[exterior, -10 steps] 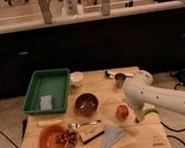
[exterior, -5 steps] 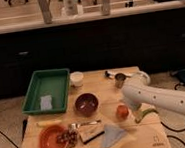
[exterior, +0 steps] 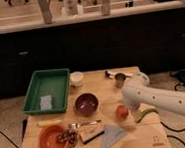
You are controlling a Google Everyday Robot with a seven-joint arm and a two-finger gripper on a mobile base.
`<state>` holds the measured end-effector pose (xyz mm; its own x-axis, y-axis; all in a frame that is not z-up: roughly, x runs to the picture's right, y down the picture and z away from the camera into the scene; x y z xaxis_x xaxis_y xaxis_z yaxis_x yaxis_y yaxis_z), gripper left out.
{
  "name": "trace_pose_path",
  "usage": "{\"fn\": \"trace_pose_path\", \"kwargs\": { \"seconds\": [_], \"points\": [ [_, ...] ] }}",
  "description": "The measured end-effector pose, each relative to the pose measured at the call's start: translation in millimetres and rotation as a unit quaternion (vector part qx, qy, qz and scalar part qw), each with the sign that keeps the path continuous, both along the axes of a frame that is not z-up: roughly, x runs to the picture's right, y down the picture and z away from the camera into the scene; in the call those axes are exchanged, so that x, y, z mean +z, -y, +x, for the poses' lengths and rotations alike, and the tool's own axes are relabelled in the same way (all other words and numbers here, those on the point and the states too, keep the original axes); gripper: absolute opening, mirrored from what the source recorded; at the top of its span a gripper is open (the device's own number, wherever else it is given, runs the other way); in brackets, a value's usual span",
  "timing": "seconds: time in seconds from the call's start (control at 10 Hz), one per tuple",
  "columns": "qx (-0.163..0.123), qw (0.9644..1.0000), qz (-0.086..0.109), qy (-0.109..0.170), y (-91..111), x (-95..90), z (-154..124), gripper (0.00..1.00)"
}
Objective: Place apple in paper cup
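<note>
Hovering low at the right of the wooden table (exterior: 100,85), the gripper (exterior: 128,106) sits just beside the apple (exterior: 121,112), fingers spread wide and gripping nothing. That apple rests on the wood between the purple bowl (exterior: 86,104) and a long green vegetable (exterior: 147,114). Well apart, up by the green tray's (exterior: 48,72) far corner, the paper cup (exterior: 76,79) stands upright. A metal cup (exterior: 120,79) waits behind the arm.
</note>
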<state>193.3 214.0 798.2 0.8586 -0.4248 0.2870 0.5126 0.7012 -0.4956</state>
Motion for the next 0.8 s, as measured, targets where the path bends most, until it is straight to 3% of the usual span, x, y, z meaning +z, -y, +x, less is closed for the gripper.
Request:
{"fn": "trace_pose_path", "kwargs": {
  "seconds": [0.8],
  "points": [
    [-0.002,0.9998,-0.001,0.021,-9.4,9.9,-2.1,0.80]
  ]
}}
